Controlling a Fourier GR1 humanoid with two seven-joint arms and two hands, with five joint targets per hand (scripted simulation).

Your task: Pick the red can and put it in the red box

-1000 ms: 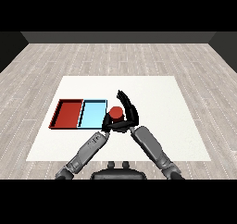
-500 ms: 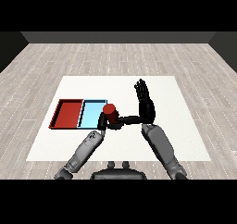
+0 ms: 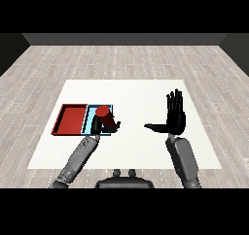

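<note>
The red can (image 3: 103, 115) is held in my left hand (image 3: 109, 125), whose fingers curl round it. The can hangs tilted over the light blue tray (image 3: 90, 118), near that tray's right part. To the left of the blue tray lies the red tray (image 3: 71, 119) with nothing in it. My right hand (image 3: 175, 118) is raised well to the right of the can, over the white table, open with straight fingers pointing up and the thumb stretched left.
The white table (image 3: 141, 93) spreads behind and to the right of the two trays. Around it is a wooden floor (image 3: 126, 59). Both grey forearms come in from the lower corners.
My left hand has carried the red can leftward over the blue tray. My right hand has let go of the can, swung far to the right and opened.
</note>
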